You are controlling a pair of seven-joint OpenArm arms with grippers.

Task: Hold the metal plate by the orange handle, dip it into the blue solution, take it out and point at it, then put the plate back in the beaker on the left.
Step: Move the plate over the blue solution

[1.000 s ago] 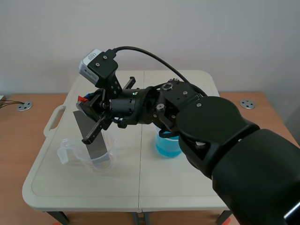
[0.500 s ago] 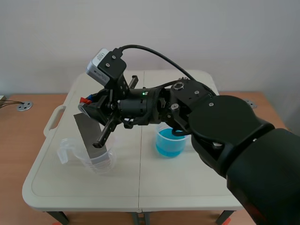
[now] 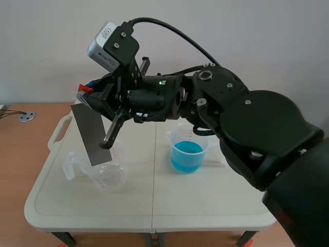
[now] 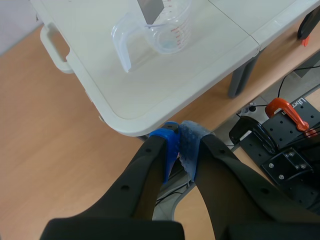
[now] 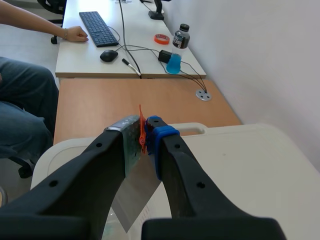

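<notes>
Lifting metal plate (image 3: 90,135) higher from beaker (image 3: 111,177)

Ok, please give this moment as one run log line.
right fingers: shut on orange handle | metal plate: tilted, lower end at clear beaker mouth | blue solution: apart | left fingers: shut, empty

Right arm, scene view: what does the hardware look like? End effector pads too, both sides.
Right arm: matte black, rounded joint housings, screws, small green light. Grey-white camera box at the wrist, fed by a black cable. Right end effector: one blue pad, one grey-green. Left end effector: one blue, one pale grey dotted.
</notes>
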